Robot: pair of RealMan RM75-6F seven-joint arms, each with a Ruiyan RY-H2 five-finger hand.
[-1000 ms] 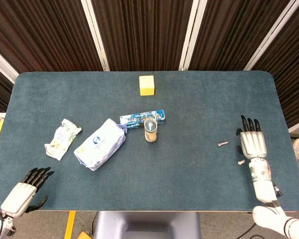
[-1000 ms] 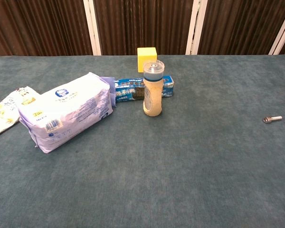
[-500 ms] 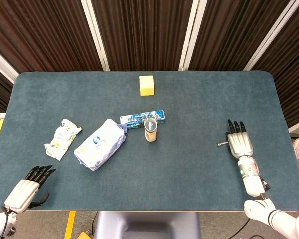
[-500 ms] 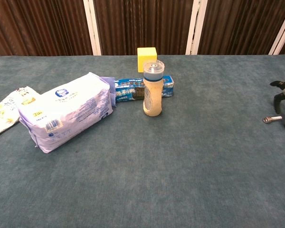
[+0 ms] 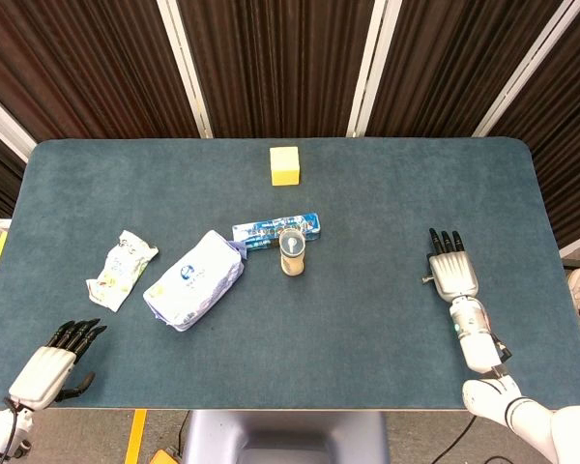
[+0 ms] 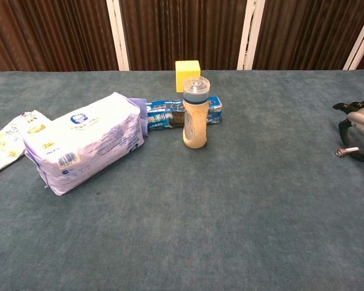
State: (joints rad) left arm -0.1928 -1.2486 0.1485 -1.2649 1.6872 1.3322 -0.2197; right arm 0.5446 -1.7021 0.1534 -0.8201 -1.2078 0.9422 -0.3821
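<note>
1. The right hand (image 5: pixel 453 274) is seen over the right part of the tabletop (image 5: pixel 367 319), palm down, with its fingers apart and curved downward; nothing is held in it.
2. A small metal bolt (image 6: pixel 347 150) lies on the tabletop just under this hand. In the head view only its end is visible at the hand's left edge, and in the chest view it lies between the curved fingers (image 6: pixel 346 128). Whether it is touched cannot be told.
3. The hand appears to be placed like this so that the bolt sits inside its reach – this is a judgement only.
4. The left hand (image 5: pixel 48 360) is at the near left corner, at the tabletop's edge, well apart from every object. Its fingers are spread and it holds nothing.
5. In the middle a baby bottle (image 5: pixel 292 251) stands upright, just in front of a blue Oreo cookie box (image 5: pixel 275 230). A white wipes pack (image 5: pixel 194 278) lies to the left, a small snack packet (image 5: pixel 122 268) further left, and a yellow block (image 5: pixel 285 164) near the far edge.
6. Compared with one second ago, the right hand has been moved left and forward – then the bolt lay fully visible beside it, now it is mostly covered. The other objects are unchanged.
</note>
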